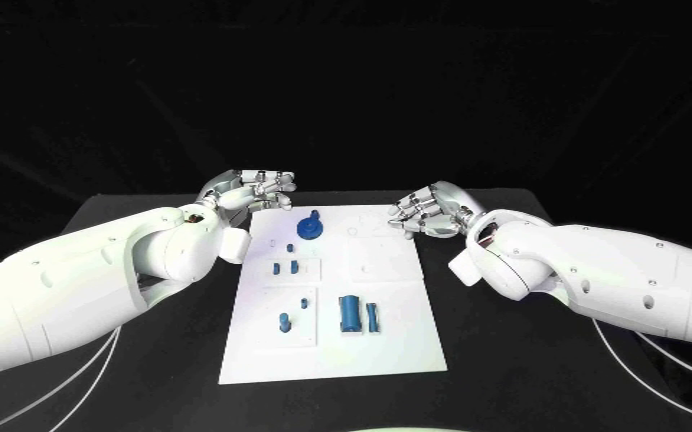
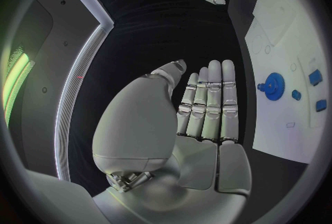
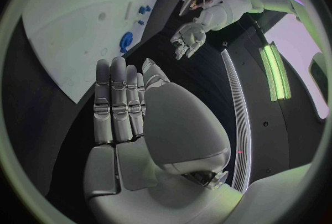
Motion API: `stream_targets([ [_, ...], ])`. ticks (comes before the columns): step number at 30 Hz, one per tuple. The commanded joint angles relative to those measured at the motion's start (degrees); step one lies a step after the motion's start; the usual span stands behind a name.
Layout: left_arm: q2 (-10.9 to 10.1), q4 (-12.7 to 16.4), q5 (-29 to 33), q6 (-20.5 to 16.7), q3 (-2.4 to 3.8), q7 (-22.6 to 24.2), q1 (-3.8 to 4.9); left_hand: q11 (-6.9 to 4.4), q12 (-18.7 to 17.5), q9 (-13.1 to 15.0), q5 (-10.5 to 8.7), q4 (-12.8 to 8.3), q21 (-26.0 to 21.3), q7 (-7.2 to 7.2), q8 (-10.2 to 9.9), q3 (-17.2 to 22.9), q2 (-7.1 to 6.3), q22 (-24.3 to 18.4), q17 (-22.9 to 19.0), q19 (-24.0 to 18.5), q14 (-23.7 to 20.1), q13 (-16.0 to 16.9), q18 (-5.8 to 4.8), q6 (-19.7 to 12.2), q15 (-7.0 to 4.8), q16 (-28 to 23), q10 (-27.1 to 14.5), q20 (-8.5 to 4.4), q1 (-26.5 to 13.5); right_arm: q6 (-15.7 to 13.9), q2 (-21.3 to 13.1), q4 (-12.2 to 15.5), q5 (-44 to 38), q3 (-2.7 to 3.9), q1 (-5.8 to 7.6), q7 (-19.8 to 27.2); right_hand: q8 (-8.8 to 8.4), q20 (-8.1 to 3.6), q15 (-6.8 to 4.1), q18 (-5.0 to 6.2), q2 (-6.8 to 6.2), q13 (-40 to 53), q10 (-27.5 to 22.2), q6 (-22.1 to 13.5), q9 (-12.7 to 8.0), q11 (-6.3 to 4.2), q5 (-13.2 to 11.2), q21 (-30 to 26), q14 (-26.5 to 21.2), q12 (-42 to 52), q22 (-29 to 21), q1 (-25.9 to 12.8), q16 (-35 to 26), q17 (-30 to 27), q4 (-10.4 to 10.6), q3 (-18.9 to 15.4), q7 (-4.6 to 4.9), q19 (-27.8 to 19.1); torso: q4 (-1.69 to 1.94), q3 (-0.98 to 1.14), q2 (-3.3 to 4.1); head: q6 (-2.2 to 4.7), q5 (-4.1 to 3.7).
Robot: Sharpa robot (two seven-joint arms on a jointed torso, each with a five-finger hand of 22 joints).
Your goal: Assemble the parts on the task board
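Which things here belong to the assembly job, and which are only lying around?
Belong to the job:
- task board
- blue gear
- large blue block
- small blue pegs
- left hand, holding nothing
- right hand, holding nothing

Lying around:
- black table, nothing else on it that I can see

A black table (image 1: 144,392) lies under everything, with a dark backdrop (image 1: 346,62) behind it.

A black counter (image 1: 130,392) carries a white plate (image 1: 389,342) lying flat at its middle, with small blue pieces (image 1: 351,312) on it.
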Motion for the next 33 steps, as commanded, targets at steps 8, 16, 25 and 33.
stream_targets([
  [8, 3.57, -5.17, 4.82, -5.07, 0.08, 6.51, -0.16, 3.85, -5.37, -0.37, -0.23, 1.08, -22.12, -2.22, -0.53, -8.95, 1.77, -16.86, -11.56, -10.51, -8.56, -3.17, -1.68, -5.7, 5.92, -26.48, -7.5, 6.65, 1.12, 5.88, 6.86, -11.42, 20.59, 0.47, 0.39, 14.17, -0.89, 5.07, 3.67, 0.81, -0.99, -22.11, 3.1, -0.37, -8.91, 2.86, -0.6, -8.41, 0.0, -10.42, -17.4, -0.94, -21.72, -16.34, -0.43, 2.74, 1.57, -4.4, -0.53, 0.45, -2.5, 2.8, 1.32],
  [16, 3.71, -5.09, 3.09, -4.58, 0.11, 4.46, -0.38, -0.14, -9.31, -4.08, -4.82, -2.3, -31.19, -5.64, -4.17, -20.26, 5.88, -30.69, -18.01, -23.43, -25.2, -6.83, -4.49, -25.57, 2.54, -38.93, -29.2, 0.56, -28.47, 2.49, 7.45, -12.02, 17.24, 0.82, 0.14, 11.0, -4.49, 0.29, 1.53, -2.94, 1.84, -28.15, -19.22, -21.21, -15.34, -0.27, -4.8, -12.06, -21.68, -14.11, -35.71, -34.76, -30.08, -22.74, -5.55, -0.99, -2.15, -22.98, -0.36, 0.53, -2.15, 3.16, 1.59],
  [25, 2.36, 1.18, 1.78, -14.74, 0.86, 9.31, -2.92, -2.56, -9.31, -4.08, -7.51, -4.65, -31.19, -10.62, -4.17, -20.26, 9.97, -35.27, -18.01, -31.78, -34.97, -6.83, -5.74, -36.07, 0.3, -38.93, -40.02, -2.88, -45.29, -7.67, 6.23, -4.72, 25.73, 3.82, -2.79, 16.61, -4.49, -2.62, -3.13, -4.51, 1.84, -33.13, -31.77, -32.81, -17.82, -5.76, -7.05, -12.06, -34.03, -18.32, -43.42, -52.5, -30.08, -24.74, -8.03, -0.99, -4.47, -32.89, 0.61, 1.96, -2.16, 6.76, 3.55],
  [33, 0.82, 8.38, 0.28, -26.41, 1.72, 14.88, -5.84, -7.61, -9.31, -4.08, -9.1, -9.91, -31.19, -10.62, -4.17, -20.26, 9.97, -37.95, -18.01, -36.72, -40.68, -6.83, -9.77, -42.25, -4.37, -38.93, -46.4, -4.9, -55.22, -17.06, 5.09, 2.02, 33.58, 6.6, -5.5, 21.78, -4.49, -4.31, -3.13, -9.74, 1.84, -33.13, -39.14, -39.6, -23.01, -5.76, -11.75, -12.06, -41.27, -18.32, -47.92, -62.93, -30.08, -28.91, -13.21, -0.99, -9.31, -38.71, 0.71, 2.11, -2.16, 7.16, 3.76],
])
